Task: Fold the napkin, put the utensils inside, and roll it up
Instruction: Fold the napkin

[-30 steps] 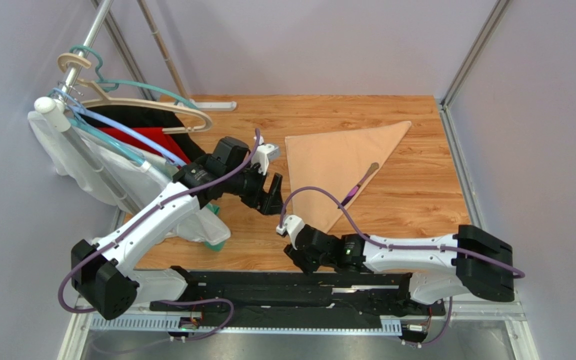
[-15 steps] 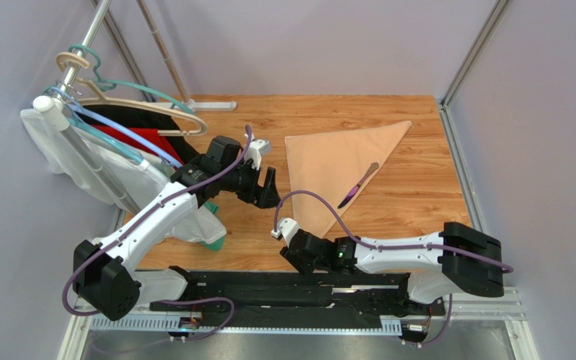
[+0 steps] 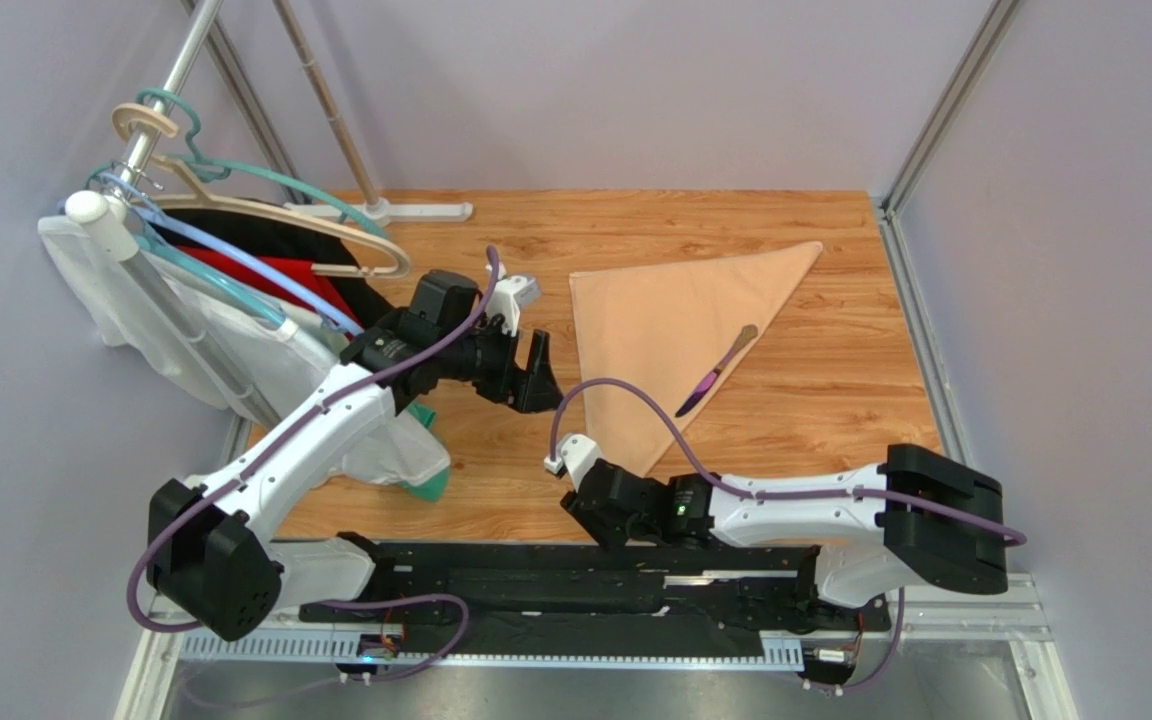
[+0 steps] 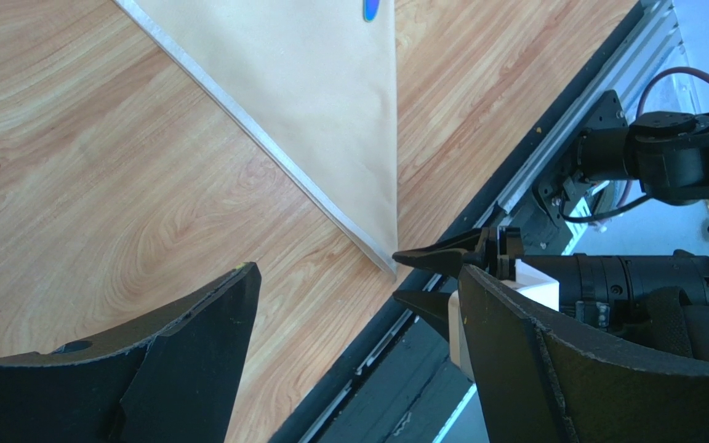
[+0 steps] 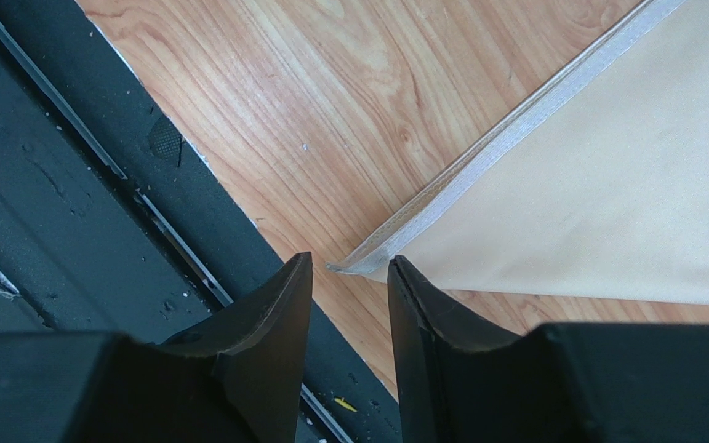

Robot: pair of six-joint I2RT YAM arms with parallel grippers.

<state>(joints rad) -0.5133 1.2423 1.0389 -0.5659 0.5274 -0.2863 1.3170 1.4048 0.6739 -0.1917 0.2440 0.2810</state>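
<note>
1. The napkin [image 3: 657,338] is laid flat on the wooden table [image 3: 838,390]. It is folded into a triangle.
2. The utensil [image 3: 717,371], purple and tan, is laid on the napkin near its right edge.
3. The left gripper [image 4: 358,272] is held wide open above the table, just left of the napkin. Nothing is gripped in it.
4. The right gripper [image 5: 349,263] is set at the napkin's near corner. Its fingers are kept a little apart, and the corner is not pinched.

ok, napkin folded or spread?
Folded: the napkin lies as a triangle, and the right wrist view shows two stacked edges at its near corner.
</note>
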